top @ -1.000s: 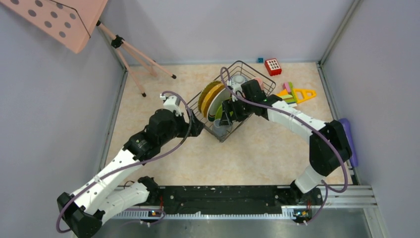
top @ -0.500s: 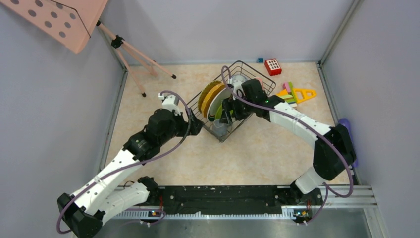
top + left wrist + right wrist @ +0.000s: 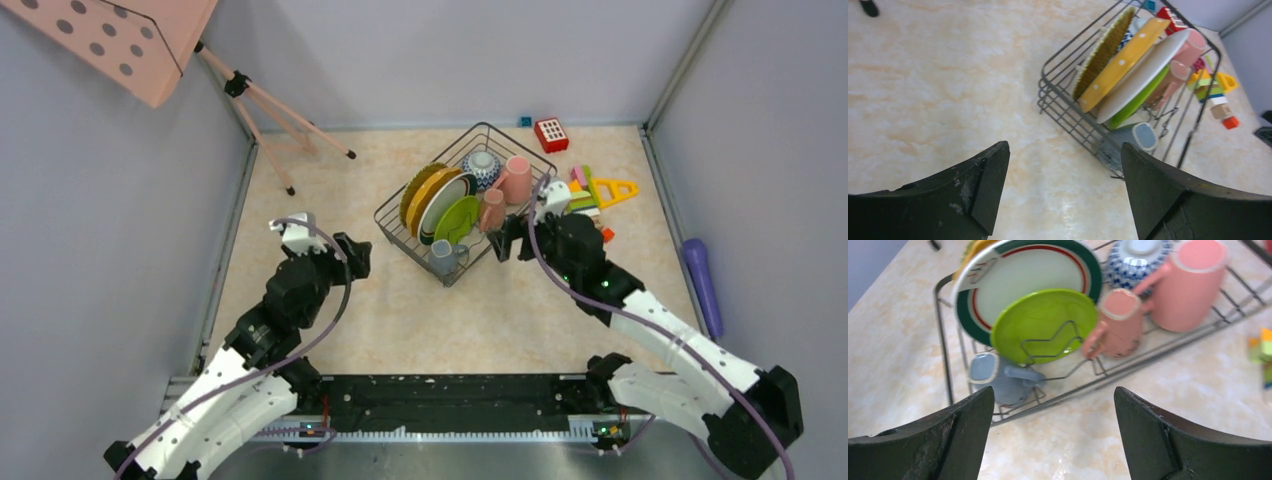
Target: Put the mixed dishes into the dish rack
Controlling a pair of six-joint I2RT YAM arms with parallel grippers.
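The dish rack (image 3: 396, 229) stands at mid-table. In it stand on edge a yellow ribbed plate (image 3: 420, 190), a white plate with a dark green rim (image 3: 1018, 285) and a lime-green plate (image 3: 1043, 322). A patterned bowl (image 3: 1135, 262), two pink mugs (image 3: 1193, 285) (image 3: 1120, 322) and a grey mug (image 3: 998, 377) sit there too. My left gripper (image 3: 355, 255) hangs open left of the rack, over bare table. Open and holding nothing, my right gripper (image 3: 505, 240) is just off the rack's near right side. From the left wrist, the rack (image 3: 1068, 117) lies beyond the open left gripper (image 3: 1065, 147).
Colourful toy blocks (image 3: 595, 190) and a red block (image 3: 551, 134) lie right of the rack. A purple cylinder (image 3: 703, 285) rests by the right wall. A tripod (image 3: 270, 115) with a pink perforated board (image 3: 120, 40) stands at the back left.
Both arms have pulled back from the rack. The right gripper has come out of the rack and opened wider; the left gripper has moved away to the left.
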